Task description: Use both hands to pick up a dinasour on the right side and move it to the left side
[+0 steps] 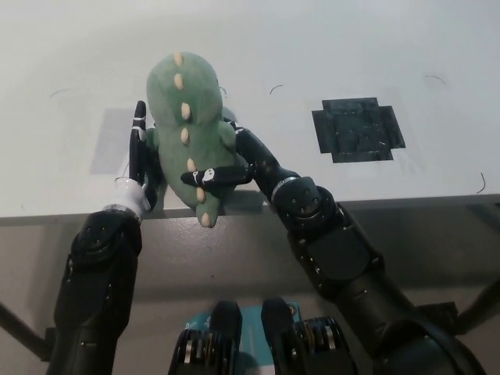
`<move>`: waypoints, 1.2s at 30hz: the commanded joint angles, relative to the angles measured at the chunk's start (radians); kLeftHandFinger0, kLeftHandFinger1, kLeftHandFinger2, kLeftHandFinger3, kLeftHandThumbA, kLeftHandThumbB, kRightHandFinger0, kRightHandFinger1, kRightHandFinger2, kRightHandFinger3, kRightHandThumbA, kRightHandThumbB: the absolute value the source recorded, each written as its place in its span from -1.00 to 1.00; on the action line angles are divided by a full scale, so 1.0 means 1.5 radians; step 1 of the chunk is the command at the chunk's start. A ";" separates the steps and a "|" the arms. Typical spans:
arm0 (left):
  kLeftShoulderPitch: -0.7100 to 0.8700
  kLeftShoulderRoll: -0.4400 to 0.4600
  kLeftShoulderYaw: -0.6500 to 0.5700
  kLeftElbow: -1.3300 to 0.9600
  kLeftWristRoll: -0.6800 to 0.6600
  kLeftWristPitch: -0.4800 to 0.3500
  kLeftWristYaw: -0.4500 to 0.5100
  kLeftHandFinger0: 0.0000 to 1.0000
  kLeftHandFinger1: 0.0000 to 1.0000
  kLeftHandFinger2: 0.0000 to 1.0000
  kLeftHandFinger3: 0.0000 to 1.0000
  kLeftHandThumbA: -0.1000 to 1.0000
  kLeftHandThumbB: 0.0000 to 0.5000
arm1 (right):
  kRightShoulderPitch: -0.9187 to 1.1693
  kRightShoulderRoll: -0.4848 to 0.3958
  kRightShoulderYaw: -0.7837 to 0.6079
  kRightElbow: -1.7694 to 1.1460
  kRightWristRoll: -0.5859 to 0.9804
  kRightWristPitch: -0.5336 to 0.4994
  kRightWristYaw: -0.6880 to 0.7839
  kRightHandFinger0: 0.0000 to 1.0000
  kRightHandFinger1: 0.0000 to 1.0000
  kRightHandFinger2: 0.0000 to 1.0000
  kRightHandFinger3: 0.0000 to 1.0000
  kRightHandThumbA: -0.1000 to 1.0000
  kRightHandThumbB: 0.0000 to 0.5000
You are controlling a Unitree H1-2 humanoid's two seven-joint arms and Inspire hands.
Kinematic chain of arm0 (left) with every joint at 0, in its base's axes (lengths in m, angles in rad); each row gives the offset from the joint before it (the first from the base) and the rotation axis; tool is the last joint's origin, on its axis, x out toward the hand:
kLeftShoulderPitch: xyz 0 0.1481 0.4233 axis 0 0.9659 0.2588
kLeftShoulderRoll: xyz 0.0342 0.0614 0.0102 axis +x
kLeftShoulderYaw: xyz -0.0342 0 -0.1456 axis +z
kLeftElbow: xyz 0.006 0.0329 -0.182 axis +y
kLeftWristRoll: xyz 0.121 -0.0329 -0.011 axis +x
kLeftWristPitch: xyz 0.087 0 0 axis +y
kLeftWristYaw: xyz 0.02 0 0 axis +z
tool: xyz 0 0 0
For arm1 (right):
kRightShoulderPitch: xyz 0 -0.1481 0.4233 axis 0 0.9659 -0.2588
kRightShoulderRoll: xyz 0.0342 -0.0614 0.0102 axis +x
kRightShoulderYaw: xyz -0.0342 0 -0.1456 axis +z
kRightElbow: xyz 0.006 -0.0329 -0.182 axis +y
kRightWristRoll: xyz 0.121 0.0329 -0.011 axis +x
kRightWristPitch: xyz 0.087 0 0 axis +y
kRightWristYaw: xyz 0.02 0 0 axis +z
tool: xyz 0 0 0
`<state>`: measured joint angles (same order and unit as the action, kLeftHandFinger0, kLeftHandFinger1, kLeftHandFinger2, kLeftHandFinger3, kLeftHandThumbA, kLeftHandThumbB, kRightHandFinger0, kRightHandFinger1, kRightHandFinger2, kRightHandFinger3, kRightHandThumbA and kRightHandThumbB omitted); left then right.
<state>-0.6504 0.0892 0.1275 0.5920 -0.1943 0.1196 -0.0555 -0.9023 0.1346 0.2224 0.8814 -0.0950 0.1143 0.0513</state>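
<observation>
Both robot hands clamped on the dinosaur [190, 125], one from each side. Left robot hand [139, 160]: pressed flat against the toy's left flank, fingers [138, 129] dark, pointing away from the robot along the body; white cuff at the wrist just below. Right robot hand [226, 168]: black, wrapped round the toy's right side, one finger [205, 177] lying across the back just above the tail, with a small white mark on it.

Dinosaur: green plush, row of cream spikes down the spine, head end pointing away from the robot, tail tip [206, 219] hanging past the near edge of the desk [312, 47]. Cannot tell whether the belly is touching the desk or held just clear of it. It sits over the near left part of the desk, beside a pale grey rectangular patch [109, 141] on the surface.

Desk: pale, nearly white, near edge running across the middle of the view. Dark square patch with notched corners [358, 129] lies well apart to the right of the toy. A few thin dark curved marks [273, 88] scattered over the top.
</observation>
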 commanded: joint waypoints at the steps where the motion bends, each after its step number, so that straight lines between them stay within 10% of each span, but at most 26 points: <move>1: -0.019 -0.023 -0.017 -0.003 -0.012 0.001 -0.036 1.00 1.00 1.00 1.00 1.00 -0.40 | -0.031 0.030 0.009 -0.001 -0.005 -0.011 0.026 1.00 1.00 1.00 1.00 1.00 -0.35; 15: -0.024 -0.019 -0.026 0.004 -0.005 -0.015 -0.036 1.00 1.00 1.00 1.00 1.00 -0.16 | -0.030 0.028 0.007 -0.014 -0.002 -0.011 0.031 1.00 1.00 1.00 1.00 1.00 -0.32; 20: -0.027 -0.007 -0.028 0.003 0.003 0.008 -0.029 1.00 1.00 1.00 1.00 1.00 -0.45 | -0.018 0.018 0.002 -0.028 0.000 -0.013 0.031 1.00 1.00 1.00 1.00 1.00 -0.18; 23: -0.017 0.002 -0.009 -0.002 -0.005 0.006 -0.012 1.00 1.00 1.00 1.00 1.00 0.05 | -0.003 -0.001 -0.013 -0.050 0.016 -0.024 0.040 1.00 1.00 1.00 1.00 1.00 -0.29; 25: -0.002 0.006 0.013 -0.031 -0.027 0.021 -0.008 1.00 1.00 1.00 1.00 1.00 0.16 | 0.005 -0.020 -0.018 -0.070 0.012 -0.027 0.037 1.00 1.00 1.00 1.00 1.00 0.25; 30: 0.030 0.049 0.020 -0.052 -0.031 -0.001 -0.047 1.00 1.00 1.00 1.00 1.00 0.15 | 0.020 -0.048 -0.043 -0.101 0.041 -0.057 0.069 1.00 1.00 1.00 1.00 1.00 -0.15; 36: 0.054 0.103 0.053 -0.039 -0.057 -0.022 -0.078 0.94 1.00 1.00 1.00 1.00 -0.12 | 0.044 -0.112 -0.037 -0.161 0.020 -0.073 0.086 1.00 1.00 1.00 1.00 1.00 -0.09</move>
<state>-0.5839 0.1735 0.1700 0.5376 -0.2382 0.1131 -0.1206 -0.8221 0.0065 0.1777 0.7069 -0.0743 0.0810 0.1354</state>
